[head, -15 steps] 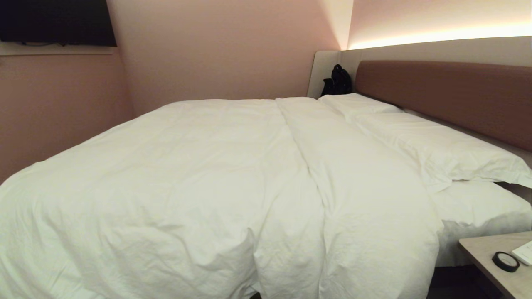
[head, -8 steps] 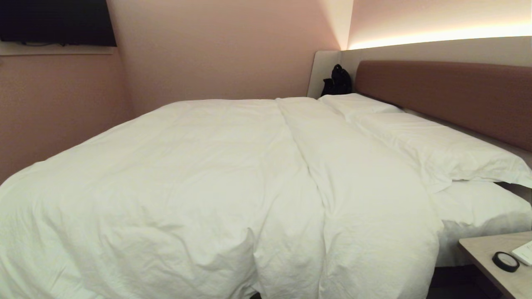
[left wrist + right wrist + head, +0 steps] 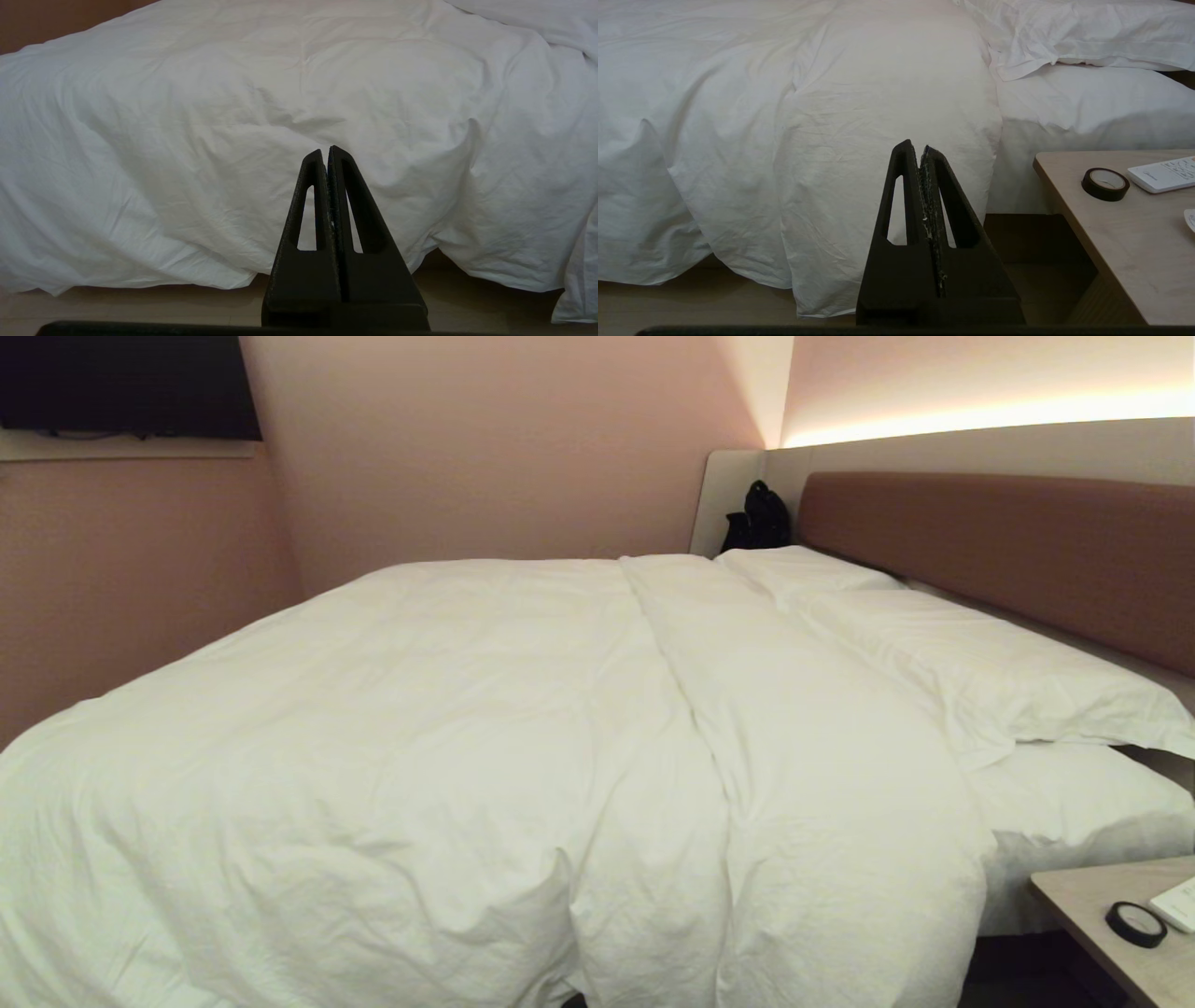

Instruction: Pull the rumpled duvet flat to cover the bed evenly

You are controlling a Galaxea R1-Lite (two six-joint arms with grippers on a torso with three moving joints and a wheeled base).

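Bed (image 3: 1074,821) unchanged; duvet (image 3: 467,728) same — rumpled

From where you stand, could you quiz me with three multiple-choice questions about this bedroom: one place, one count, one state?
1. Where is the roll of black tape?
A on the pillows
B on the bedside table
C on the floor

2. How many pillows lie by the headboard?
A two
B four
C none

3. How is the left end effector?
A gripping the duvet
B wide open
C shut, holding nothing

Answers: B, the tape sits on the table beside a white remote; A, two pillows show; C, its fingers meet, short of the duvet.
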